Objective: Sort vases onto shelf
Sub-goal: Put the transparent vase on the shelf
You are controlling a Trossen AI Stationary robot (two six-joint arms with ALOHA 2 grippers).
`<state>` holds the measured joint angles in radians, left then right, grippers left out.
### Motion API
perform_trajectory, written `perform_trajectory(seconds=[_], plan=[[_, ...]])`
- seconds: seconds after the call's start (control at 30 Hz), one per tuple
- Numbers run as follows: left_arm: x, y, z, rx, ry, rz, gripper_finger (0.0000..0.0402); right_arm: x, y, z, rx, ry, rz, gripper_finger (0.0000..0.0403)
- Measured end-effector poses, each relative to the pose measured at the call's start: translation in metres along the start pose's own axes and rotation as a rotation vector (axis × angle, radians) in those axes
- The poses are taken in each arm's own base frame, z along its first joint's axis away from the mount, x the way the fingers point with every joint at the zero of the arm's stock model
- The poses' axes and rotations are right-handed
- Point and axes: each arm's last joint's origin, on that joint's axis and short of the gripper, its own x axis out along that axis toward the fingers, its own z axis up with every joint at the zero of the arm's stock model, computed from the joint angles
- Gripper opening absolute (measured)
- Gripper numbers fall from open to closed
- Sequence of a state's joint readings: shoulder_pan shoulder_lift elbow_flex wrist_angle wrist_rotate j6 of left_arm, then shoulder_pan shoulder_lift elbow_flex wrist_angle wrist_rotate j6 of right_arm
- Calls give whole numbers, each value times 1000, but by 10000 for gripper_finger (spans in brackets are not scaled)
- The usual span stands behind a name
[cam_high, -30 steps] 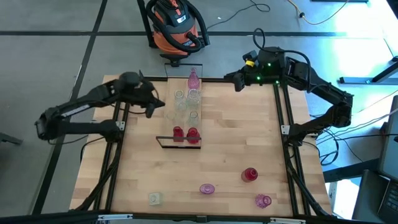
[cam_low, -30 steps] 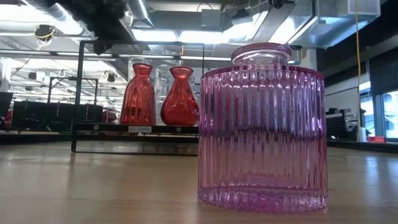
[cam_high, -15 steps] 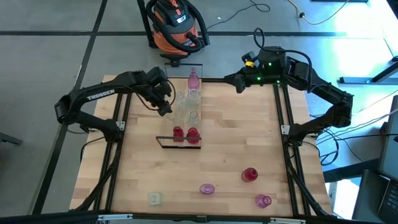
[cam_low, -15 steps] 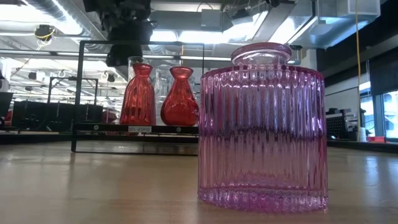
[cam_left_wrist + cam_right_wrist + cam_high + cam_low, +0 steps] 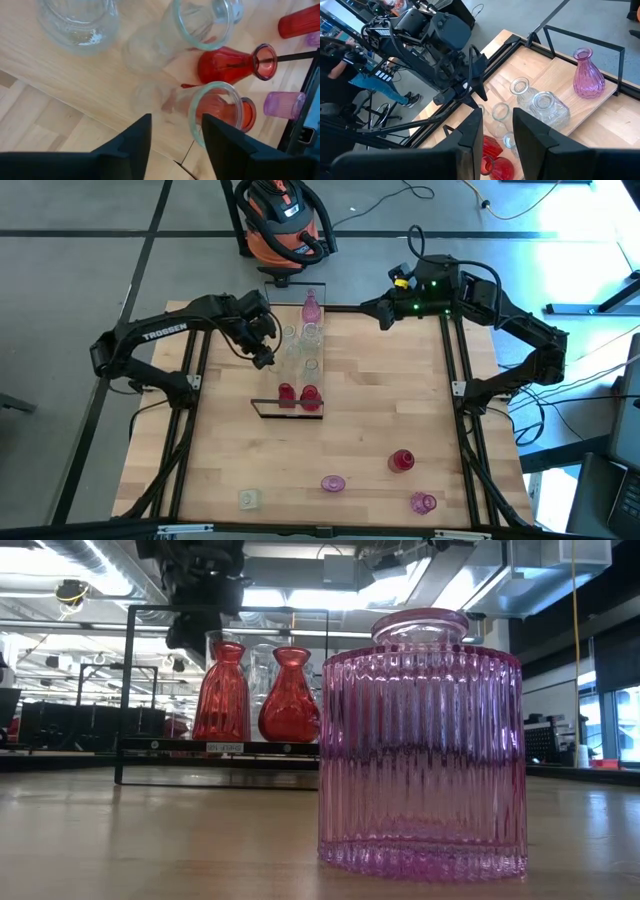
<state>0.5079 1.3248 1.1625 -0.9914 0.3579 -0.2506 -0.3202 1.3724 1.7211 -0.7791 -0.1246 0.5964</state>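
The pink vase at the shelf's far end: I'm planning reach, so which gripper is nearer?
Left. The left gripper hangs beside the shelf, near the pink vase; the right gripper waits farther off.

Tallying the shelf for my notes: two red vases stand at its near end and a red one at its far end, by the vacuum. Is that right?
Not quite. The vase at the far end of the shelf is pink, not red; the high view shows it, and the right wrist view confirms. Two red vases do stand at the near end.
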Motion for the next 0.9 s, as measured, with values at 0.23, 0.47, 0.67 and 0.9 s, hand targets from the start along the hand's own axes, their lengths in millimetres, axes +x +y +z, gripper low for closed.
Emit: perform_trajectory(seconds=[0.23,0.47,0.67,0.9], plan=[[0,0,0,0,-1,0,103,0,0,1,-1,-6,4,91],[0,1,0,3,-12,41,45,0,1,2,-2,-16,11,91],[-1,2,1,20,-27,79,15,0,1,2,-2,-16,11,91],[-1,3,2,28,-43,120,29,0,1,2,1,-16,11,91]])
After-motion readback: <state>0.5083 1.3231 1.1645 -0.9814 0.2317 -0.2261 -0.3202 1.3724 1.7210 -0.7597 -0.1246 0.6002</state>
